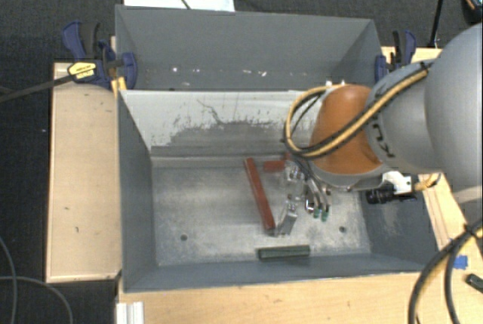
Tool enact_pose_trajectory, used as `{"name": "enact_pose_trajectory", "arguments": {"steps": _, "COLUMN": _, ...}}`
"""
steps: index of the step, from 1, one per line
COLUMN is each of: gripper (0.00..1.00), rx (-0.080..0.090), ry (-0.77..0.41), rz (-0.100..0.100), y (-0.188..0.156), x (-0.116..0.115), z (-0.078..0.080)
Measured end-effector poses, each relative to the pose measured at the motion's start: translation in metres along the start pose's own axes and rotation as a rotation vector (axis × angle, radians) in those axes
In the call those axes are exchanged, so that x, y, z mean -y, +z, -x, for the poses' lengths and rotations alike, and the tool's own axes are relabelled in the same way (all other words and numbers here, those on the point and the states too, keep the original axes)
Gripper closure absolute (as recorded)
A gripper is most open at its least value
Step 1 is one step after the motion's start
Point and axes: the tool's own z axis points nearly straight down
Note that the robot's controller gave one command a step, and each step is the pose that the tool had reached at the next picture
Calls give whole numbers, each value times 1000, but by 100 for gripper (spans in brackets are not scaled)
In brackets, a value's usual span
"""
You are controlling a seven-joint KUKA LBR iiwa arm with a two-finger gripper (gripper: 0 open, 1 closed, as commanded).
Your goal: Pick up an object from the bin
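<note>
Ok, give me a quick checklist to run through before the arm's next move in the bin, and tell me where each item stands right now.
1. The pincer is down inside the bin, at the lower end of the long red-brown bar: ok.
2. The bar is gripped by the pincer: cannot tell.
3. The bar lies flat on the floor, away from the walls: not ok, its upper end reaches the foot of the far wall.
4. The dark bar by the near wall lies apart from the pincer: ok.
5. The short reddish piece, partly hidden by the orange wrist cover, lies apart from the long bar: cannot tell.
</note>
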Motion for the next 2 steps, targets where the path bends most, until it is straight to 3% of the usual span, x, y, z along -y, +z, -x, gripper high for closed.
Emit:
{"name": "enact_pose_trajectory", "arguments": {"steps": 1, "gripper": 0, "rx": 9, "ry": -461, "rz": 1, "y": -17, "x": -79, "z": -4}}
{"name": "enact_pose_trajectory", "arguments": {"steps": 2, "gripper": 0, "rx": 11, "ry": -715, "rz": -1, "y": -89, "x": -74, "z": -38}}
